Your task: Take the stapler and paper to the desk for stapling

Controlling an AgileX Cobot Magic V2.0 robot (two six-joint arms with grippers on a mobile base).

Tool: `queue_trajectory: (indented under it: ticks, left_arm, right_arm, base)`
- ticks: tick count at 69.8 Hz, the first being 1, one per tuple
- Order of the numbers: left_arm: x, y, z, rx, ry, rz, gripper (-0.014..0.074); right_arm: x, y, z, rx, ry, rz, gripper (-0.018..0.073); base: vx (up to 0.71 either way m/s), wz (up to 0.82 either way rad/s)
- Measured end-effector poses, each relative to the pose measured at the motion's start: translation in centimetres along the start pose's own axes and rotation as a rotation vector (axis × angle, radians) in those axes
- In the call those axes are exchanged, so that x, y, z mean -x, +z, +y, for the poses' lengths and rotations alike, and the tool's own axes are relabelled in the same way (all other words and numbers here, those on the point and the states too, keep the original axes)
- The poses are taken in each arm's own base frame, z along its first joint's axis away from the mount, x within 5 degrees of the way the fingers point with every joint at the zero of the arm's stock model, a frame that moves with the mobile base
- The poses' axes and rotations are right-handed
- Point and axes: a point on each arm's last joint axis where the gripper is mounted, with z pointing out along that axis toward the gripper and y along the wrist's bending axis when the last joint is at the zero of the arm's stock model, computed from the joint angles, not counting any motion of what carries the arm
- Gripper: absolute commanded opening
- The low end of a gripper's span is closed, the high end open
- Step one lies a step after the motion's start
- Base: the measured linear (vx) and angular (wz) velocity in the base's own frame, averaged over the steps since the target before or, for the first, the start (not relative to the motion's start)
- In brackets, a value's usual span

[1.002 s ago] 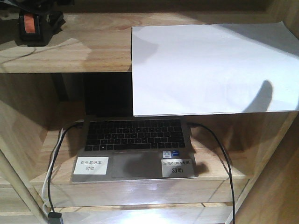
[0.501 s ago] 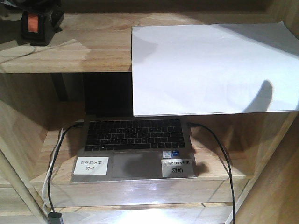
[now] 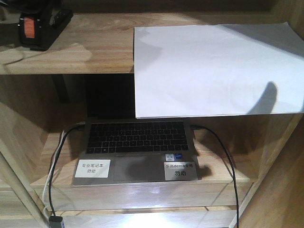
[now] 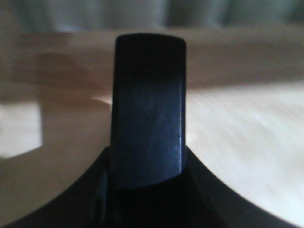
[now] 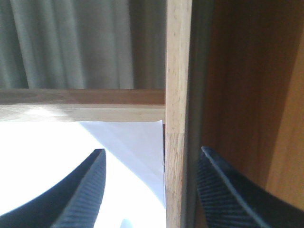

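The black stapler (image 3: pixel 37 26) with an orange-red patch is at the left end of the upper shelf board (image 3: pixel 90 50). In the left wrist view the stapler (image 4: pixel 148 118) fills the gap between the dark jaws of my left gripper (image 4: pixel 148 187), which is shut on it. The white paper (image 3: pixel 213 71) lies on the right part of the same shelf and overhangs its front edge. My right gripper (image 5: pixel 152 152) is open, one finger over the paper (image 5: pixel 128 142) and the other beyond the wooden shelf upright (image 5: pixel 178 95). The desk is out of view.
An open laptop (image 3: pixel 137 147) with two white printed labels sits on the lower shelf, under the overhanging sheet. Black cables (image 3: pixel 223 156) run from both of its sides down past the shelf front. Wooden side panels close in the shelf on the left and right.
The stapler has shifted and turned in my left gripper, rising a little half a second ago; its black end now sticks out to the right. The paper has not moved.
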Motion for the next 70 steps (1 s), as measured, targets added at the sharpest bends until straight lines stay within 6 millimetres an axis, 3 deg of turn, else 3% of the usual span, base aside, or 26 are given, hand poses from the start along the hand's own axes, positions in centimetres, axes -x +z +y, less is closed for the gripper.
queue_trajectory:
  ticks: [17,35,70]
  left_arm:
    - [-2.2,-5.9,1.1,-0.078,0.07,-0.119,-0.0008]
    - [-7.2,-11.0,2.4,-0.168,0.152,-0.239,-0.0008]
    - [-17.9,-16.9,4.0,-0.346,0.289,-0.347,-0.0008]
  right_arm:
    - [0.0,0.0,0.0,0.0,0.0,0.0,0.0398]
    - [0.0,0.0,0.0,0.0,0.0,0.0,0.0398]
    - [0.0,0.0,0.0,0.0,0.0,0.0,0.0398]
  base:
    - [0.0,0.0]
    - [0.0,0.0]
    - [0.0,0.0]
